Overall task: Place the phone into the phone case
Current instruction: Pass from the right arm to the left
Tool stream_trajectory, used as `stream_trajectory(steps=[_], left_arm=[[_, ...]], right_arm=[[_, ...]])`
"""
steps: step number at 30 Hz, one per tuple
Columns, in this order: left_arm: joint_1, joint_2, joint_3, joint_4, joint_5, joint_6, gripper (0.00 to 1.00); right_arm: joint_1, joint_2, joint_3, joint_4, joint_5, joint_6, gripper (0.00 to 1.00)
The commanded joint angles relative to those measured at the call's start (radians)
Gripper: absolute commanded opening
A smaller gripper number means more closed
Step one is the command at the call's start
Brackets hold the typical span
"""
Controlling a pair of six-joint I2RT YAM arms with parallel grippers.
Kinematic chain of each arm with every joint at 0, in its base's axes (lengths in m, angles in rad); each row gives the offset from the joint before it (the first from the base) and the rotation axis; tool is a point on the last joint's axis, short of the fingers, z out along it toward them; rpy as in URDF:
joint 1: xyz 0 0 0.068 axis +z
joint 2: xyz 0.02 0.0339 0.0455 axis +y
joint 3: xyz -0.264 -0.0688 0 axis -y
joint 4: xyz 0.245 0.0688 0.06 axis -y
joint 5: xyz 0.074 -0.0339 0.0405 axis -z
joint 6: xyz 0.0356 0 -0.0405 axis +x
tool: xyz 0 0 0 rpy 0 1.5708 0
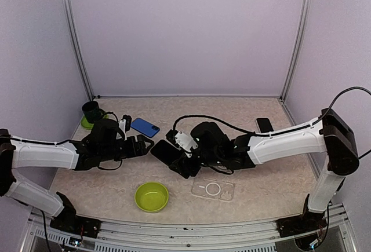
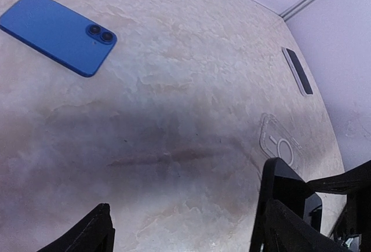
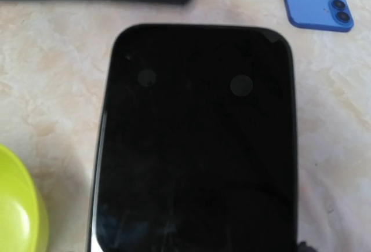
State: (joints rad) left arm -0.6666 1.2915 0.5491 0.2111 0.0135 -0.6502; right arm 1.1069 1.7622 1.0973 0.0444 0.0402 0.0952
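Soft even light overall w/ broad dark shadow on table (image 2: pixel 151 130), right-wrist close-up bit blurry.

- The tabletop (image 1: pixel 232 110) is beige, with a marble pattern.
- A blue phone (image 1: pixel 145 127) lies face down, left of the middle.
- A dark cup (image 1: pixel 91 112) stands in the far left corner.
- A lime bowl (image 1: pixel 152 197) and a clear phone case (image 1: pixel 213 189) lie by the near edge.
- A small black phone (image 1: pixel 264 125) lies near the far right corner.

Black phone (image 3: pixel 197 142) screen: dark, nothing legible
Blue phone (image 2: pixel 58 32) back: no logo or lettering readable
Clear case (image 1: pixel 213 189): white ring mark only, no words
Elsewhere: no readable text
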Motion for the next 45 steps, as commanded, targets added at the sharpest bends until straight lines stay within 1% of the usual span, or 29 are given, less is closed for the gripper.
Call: stream_trajectory(steps=[1, 9, 13, 17, 23, 26, 28, 35, 39, 42, 45], left_arm=[[0.005, 0.078, 0.061, 0.065, 0.144, 0.012, 0.88], [0.005, 0.164, 0.103, 0.120, 0.257, -0.023, 0.88], [0.005, 0.178, 0.101, 0.164, 0.321, -0.047, 0.84], [0.005, 0.190, 0.101, 0.206, 0.387, -0.070, 0.75], [0.007, 0.205, 0.103, 0.239, 0.447, -0.087, 0.58], [0.007, 0.215, 0.100, 0.257, 0.476, -0.096, 0.48], [0.007, 0.219, 0.100, 0.261, 0.482, -0.100, 0.40], [0.009, 0.240, 0.104, 0.274, 0.498, -0.110, 0.25], [0.013, 0.254, 0.104, 0.280, 0.497, -0.114, 0.10], [0.015, 0.263, 0.099, 0.299, 0.505, -0.126, 0.02], [0.019, 0.257, 0.097, 0.313, 0.502, -0.126, 0.00]], right_arm=[[0.018, -0.058, -0.002, 0.062, 0.005, -0.015, 0.50], [0.024, -0.053, -0.010, 0.066, 0.016, -0.019, 0.51], [0.024, -0.050, -0.017, 0.076, 0.022, -0.021, 0.51], [0.025, -0.043, -0.013, 0.079, 0.030, -0.029, 0.51], [0.024, -0.030, -0.011, 0.086, 0.048, -0.038, 0.52], [0.024, -0.026, -0.013, 0.093, 0.053, -0.041, 0.52], [0.024, -0.022, -0.014, 0.097, 0.055, -0.045, 0.52], [0.024, -0.014, -0.020, 0.105, 0.072, -0.059, 0.52], [0.024, -0.012, -0.023, 0.104, 0.093, -0.064, 0.53], [0.024, -0.012, -0.025, 0.099, 0.113, -0.064, 0.59], [0.024, -0.017, -0.021, 0.072, 0.149, -0.060, 0.71]])
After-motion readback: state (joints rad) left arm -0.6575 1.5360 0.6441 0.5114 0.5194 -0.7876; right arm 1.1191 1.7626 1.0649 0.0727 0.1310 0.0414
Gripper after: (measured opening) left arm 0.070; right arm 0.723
